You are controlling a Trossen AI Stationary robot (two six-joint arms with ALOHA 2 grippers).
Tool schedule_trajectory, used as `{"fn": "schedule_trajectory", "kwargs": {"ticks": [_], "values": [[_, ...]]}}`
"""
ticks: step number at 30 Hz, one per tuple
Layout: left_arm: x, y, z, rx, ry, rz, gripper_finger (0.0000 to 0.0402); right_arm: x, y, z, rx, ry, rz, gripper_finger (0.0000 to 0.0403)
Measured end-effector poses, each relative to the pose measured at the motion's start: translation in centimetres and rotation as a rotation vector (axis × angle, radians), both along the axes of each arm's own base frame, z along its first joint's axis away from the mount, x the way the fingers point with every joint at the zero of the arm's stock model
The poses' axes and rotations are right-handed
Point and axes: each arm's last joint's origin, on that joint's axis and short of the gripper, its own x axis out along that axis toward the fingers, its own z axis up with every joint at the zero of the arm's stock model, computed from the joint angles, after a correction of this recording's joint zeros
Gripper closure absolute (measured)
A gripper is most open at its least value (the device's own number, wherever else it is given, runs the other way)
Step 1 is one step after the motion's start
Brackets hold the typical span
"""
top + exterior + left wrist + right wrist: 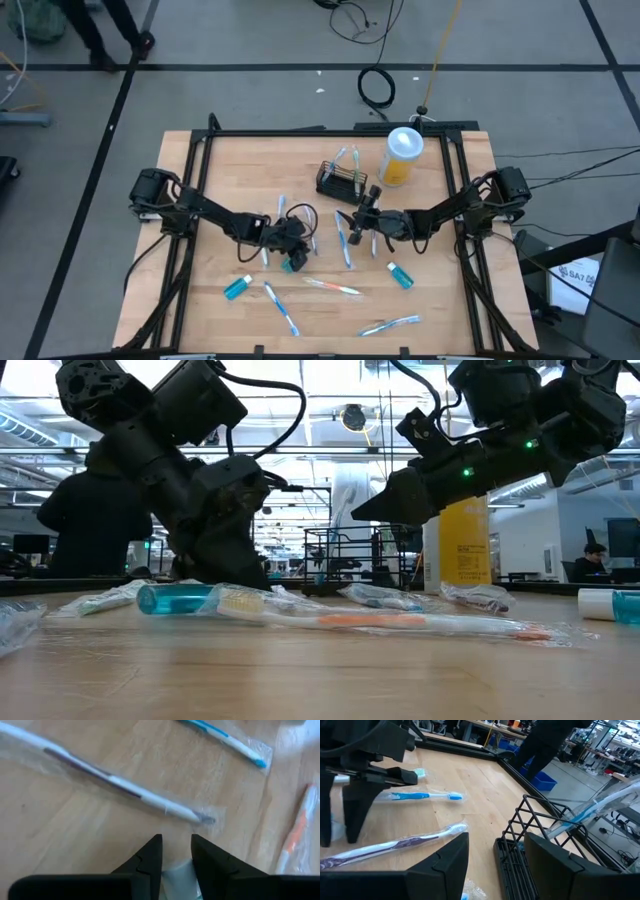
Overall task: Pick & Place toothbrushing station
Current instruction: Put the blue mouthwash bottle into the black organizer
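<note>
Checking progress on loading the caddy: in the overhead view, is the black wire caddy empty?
No. The black wire caddy near the yellow cup already has wrapped toothbrushes sticking up out of it.

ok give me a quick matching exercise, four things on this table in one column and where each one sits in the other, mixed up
Things:
1. yellow cup
2. black wire basket
3. orange toothbrush
4. left pincer

Places (high view):
A. low over the table centre, left of the right pincer
B. far side of the table, right of the basket
C. near side, flat on the wood in its clear wrapper
D. far side, with wrapped toothbrushes standing in it

Pairs: 1-B, 2-D, 3-C, 4-A
</note>
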Motion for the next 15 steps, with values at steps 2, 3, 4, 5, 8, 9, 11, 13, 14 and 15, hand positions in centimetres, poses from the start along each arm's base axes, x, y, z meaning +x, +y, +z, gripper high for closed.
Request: {"fn": "schedule_trajectory", "kwargs": {"ticks": [2, 3, 4, 5, 8, 9, 11, 13, 14, 15], "values": [[-0.1, 0.1, 0.4, 0.000, -0.008, 0.003, 0.0304, 0.0, 0.0, 0.0, 0.000, 0.000, -0.001, 0.0220], [-0.2, 0.2, 0.6, 0.004, -0.005, 0.005, 0.0305, 0.0, 0.0, 0.0, 0.000, 0.001, -0.001, 0.0220], [-0.4, 0.3, 0.9, 0.009, -0.007, 0.006, 0.0306, 0.0, 0.0, 0.0, 0.000, 0.000, 0.000, 0.0220], [-0.4, 0.3, 1.3, 0.014, -0.022, 0.001, 0.0309, 0.0, 0.0, 0.0, 0.000, 0.000, 0.000, 0.0220], [-0.4, 0.7, 2.7, 0.032, -0.075, -0.003, 0.0323, 0.0, 0.0, 0.0, 0.000, 0.000, 0.000, 0.0220], [-0.4, 0.8, 2.9, 0.035, -0.081, -0.002, 0.0329, 0.0, 0.0, 0.0, 0.000, 0.000, 0.000, 0.0220], [-0.6, 1.1, 3.3, 0.037, -0.083, 0.004, 0.0339, 0.0, 0.0, 0.0, 0.000, 0.001, 0.000, 0.0220], [-0.6, 1.3, 4.0, 0.045, -0.107, -0.032, 0.0344, 0.0, 0.0, 0.0, 0.000, 0.000, 0.000, 0.0220], [-0.8, 1.4, 4.4, 0.066, -0.111, -0.072, 0.0345, 0.0, 0.0, 0.0, 0.000, 0.000, 0.000, 0.0220], [-1.0, 1.6, 4.7, 0.099, -0.112, -0.132, 0.0344, 0.0, 0.0, 0.0, 0.000, 0.001, 0.000, 0.0220]]}}
